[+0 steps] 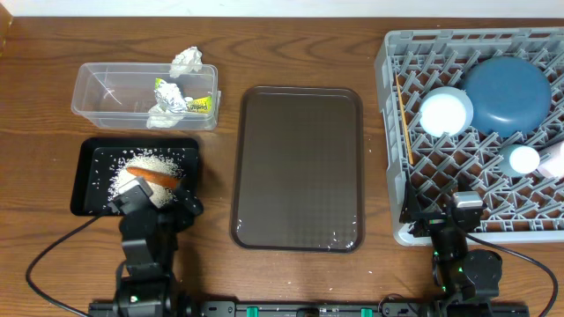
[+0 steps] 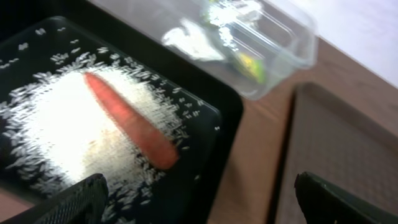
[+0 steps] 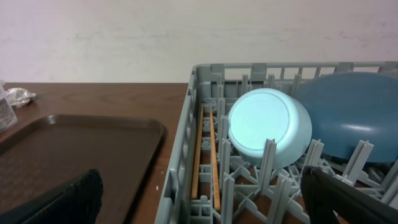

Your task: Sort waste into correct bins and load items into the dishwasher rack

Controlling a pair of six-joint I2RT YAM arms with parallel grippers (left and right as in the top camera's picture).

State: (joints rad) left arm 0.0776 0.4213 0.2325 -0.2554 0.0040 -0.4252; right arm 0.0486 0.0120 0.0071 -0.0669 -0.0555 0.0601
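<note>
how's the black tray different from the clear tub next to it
The black tray is opaque and shallow; the clear tub is see-through with taller walls. The black tray holds rice and a carrot; the clear tub holds a foil wrapper and tissue. Both are rectangular and similar in size.
</note>
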